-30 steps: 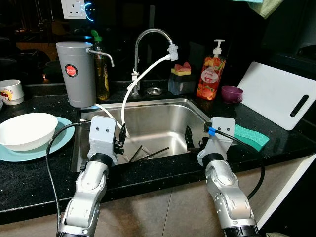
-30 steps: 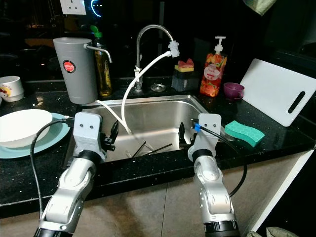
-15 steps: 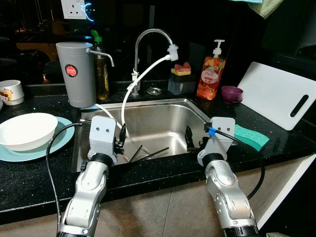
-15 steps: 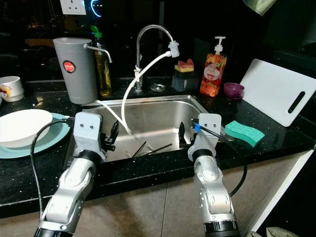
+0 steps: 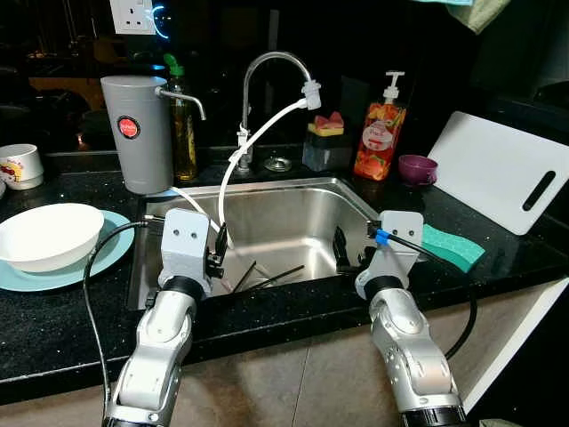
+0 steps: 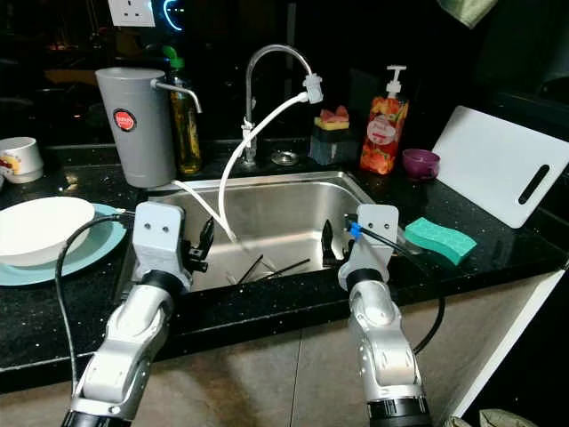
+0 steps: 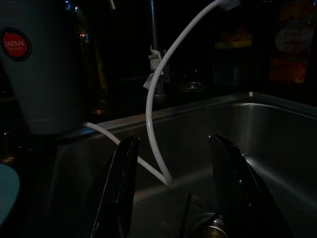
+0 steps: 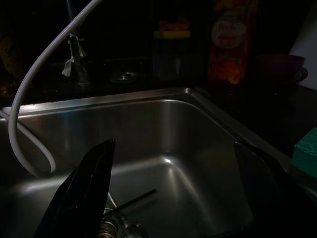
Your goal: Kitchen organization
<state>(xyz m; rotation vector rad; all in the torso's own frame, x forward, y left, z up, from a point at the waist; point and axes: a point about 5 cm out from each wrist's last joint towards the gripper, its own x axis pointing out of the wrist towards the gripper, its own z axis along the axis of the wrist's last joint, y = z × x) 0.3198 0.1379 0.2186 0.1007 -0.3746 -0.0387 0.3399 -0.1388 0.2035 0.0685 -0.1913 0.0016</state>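
Note:
The steel sink (image 5: 293,209) holds a few dark chopsticks (image 5: 268,277) near its drain. A white hose (image 5: 240,156) runs from the faucet (image 5: 267,62) down into the basin. My left gripper (image 5: 219,252) hovers over the sink's front left edge, open and empty; in the left wrist view its fingers (image 7: 120,188) frame the hose (image 7: 153,114). Over the front right edge my right gripper (image 5: 342,253) is also open and empty, with a chopstick (image 8: 134,197) below its fingers (image 8: 84,193). A white bowl (image 5: 46,235) sits on a teal plate (image 5: 102,253) on the left counter.
A grey water filter jug (image 5: 136,132) and an oil bottle (image 5: 184,133) stand behind the sink's left side. A soap dispenser (image 5: 380,133), sponge holder (image 5: 325,142) and purple cup (image 5: 416,167) line the back. A green sponge (image 5: 452,245) and white cutting board (image 5: 502,178) lie right; a mug (image 5: 20,165) stands far left.

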